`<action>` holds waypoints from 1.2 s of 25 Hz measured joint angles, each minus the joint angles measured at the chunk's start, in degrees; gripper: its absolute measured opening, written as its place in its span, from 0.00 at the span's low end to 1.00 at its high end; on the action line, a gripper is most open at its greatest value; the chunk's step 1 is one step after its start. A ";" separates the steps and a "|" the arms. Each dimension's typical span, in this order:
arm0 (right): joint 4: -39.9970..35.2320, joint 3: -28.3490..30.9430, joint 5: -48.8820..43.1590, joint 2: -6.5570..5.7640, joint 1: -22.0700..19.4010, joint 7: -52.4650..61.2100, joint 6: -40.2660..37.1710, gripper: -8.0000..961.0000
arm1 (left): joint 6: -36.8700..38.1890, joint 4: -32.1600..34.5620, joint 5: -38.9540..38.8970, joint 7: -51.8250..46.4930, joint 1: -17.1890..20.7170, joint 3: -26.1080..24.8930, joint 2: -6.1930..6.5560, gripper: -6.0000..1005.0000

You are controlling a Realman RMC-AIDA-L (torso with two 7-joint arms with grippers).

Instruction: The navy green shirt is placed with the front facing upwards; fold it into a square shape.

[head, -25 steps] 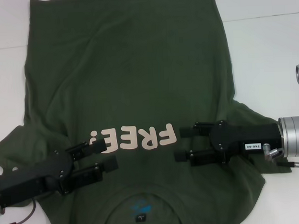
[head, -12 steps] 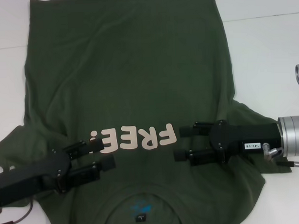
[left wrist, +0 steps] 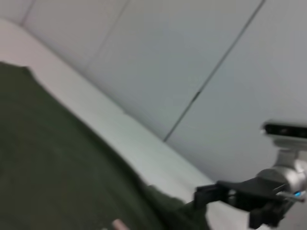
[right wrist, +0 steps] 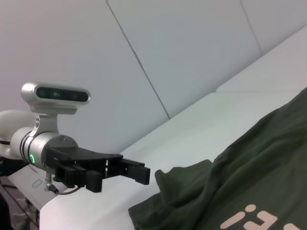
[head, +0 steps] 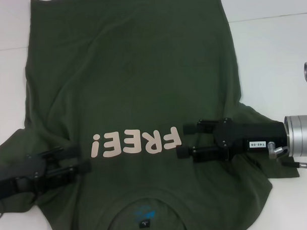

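White surface (head: 272, 55) bears the flat shirt (head: 132, 85); both open pincers, left (head: 77, 158) and right (head: 187, 139), are poised for a sleeve grasp, judged next.

The navy green shirt (head: 132, 80) bore pale letters "FREE!" (head: 137, 143); the right gripper (head: 185, 139) carried a small label, "140-06".

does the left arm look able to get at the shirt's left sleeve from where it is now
Probably yes. The left gripper is open right over the navy green shirt, next to its left sleeve, and nothing lies between them.
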 joint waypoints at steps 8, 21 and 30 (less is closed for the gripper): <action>0.17 1.96 0.00 -0.30 -0.61 0.08 0.01 0.95 | -0.73 2.54 4.43 -2.27 0.25 -4.79 1.09 0.79; -0.05 3.03 -0.01 -0.69 -1.15 0.55 -0.08 0.95 | -1.43 8.43 11.30 -6.53 1.44 -10.37 2.55 0.79; -0.08 3.24 -0.01 -0.71 -1.08 1.08 -0.11 0.95 | -1.78 11.32 14.63 -10.68 1.38 -11.48 3.42 0.79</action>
